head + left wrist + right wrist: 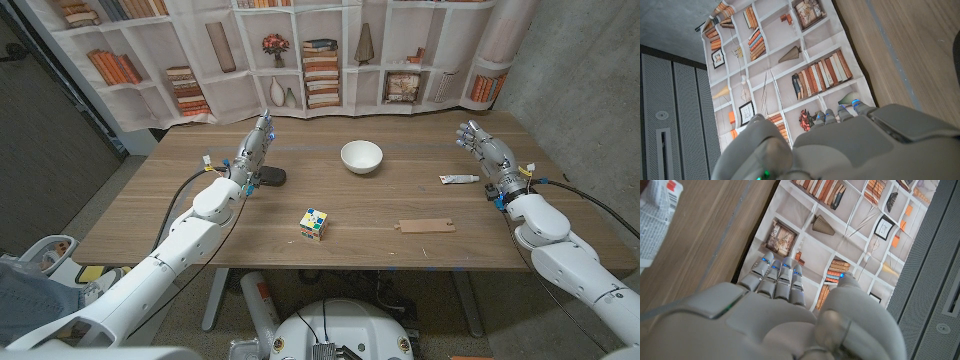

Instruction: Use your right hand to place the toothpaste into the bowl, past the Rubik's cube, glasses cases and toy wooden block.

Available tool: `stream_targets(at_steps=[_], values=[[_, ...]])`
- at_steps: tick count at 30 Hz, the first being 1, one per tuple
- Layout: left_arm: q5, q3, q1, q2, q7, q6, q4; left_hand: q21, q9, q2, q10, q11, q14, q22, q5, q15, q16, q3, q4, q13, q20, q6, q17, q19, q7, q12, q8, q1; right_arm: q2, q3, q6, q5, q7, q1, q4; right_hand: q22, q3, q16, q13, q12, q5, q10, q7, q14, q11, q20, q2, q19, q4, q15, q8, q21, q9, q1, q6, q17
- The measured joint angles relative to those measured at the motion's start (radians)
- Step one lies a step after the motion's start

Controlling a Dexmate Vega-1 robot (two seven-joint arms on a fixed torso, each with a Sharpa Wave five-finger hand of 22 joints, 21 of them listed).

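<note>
A white toothpaste tube [459, 179] lies on the table at the right, just left of my right hand [485, 150]; its printed end [655, 215] appears in the right wrist view. That hand stands with fingers extended and holds nothing. The white bowl [361, 156] sits at the far middle. A Rubik's cube [313, 224] stands near the front middle, and a flat wooden block [426, 226] lies to its right. A dark glasses case [270, 176] lies beside my left hand [255, 148], which is raised with fingers straight and empty.
A bookshelf-print backdrop [300, 50] hangs behind the table's far edge [330, 118]. A grey wall stands at the right. A person's denim-clad part [25, 295] shows at the bottom left corner.
</note>
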Motion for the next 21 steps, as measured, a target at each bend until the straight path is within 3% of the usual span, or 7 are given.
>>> stream_targets(at_steps=[21], values=[[0.017, 0.014, -0.016, 0.005, -0.001, 0.025, -0.017, 0.000, 0.000, 0.000, 0.000, 0.000, 0.000, 0.000, 0.000, 0.000, 0.000, -0.003, -0.003, 0.000, 0.000, 0.000, 0.000, 0.000, 0.000, 0.000, 0.000, 0.000, -0.018, 0.020, -0.031, -0.123, -0.113, -0.044, -0.045, 0.000, 0.009, -0.003, 0.000, -0.008, 0.000, -0.007, -0.011, -0.004, -0.007, 0.000, 0.006, 0.000, -0.014, -0.004, 0.000, -0.012, 0.000, 0.016, -0.011, 0.000]])
